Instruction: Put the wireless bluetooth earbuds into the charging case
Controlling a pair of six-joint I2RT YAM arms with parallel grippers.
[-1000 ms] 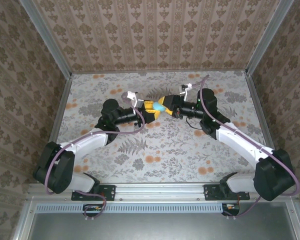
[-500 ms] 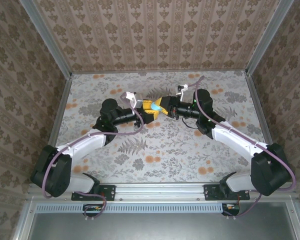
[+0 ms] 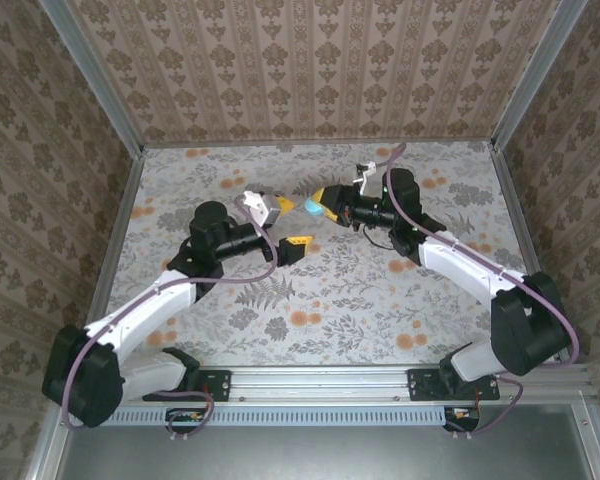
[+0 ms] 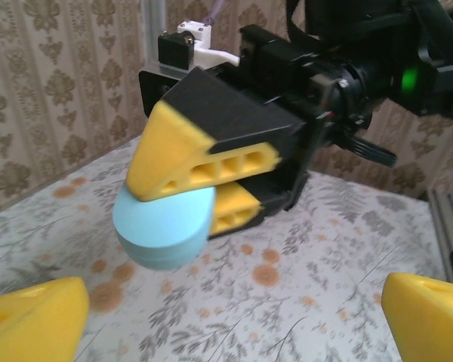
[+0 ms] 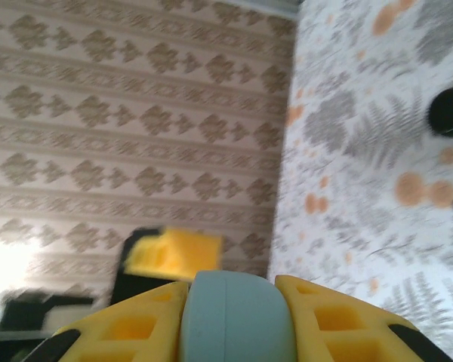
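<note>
Teal charging case [image 4: 164, 228] | pinched between right jaws | left jaws clear

The right tool [image 4: 183, 197] occupies the upper centre of the frame, with its black body extending to the upper right. Its two yellow fingers [image 4: 174, 154] are clamped on the case [image 4: 164, 226], one above and one behind and below. The case is pale blue-green, smooth and rounded, and protrudes toward the lower left past the finger ends. It is clear of the counter [image 4: 302, 302], which carries a floral pattern. A green light [image 4: 412, 78] glows on the arm behind the tool. The left tool [image 4: 230, 324] shows one yellow fingertip [image 4: 38, 313] in each lower corner, spread wide, well apart from the case. Patterned wall [image 4: 53, 98] stands behind.
</note>
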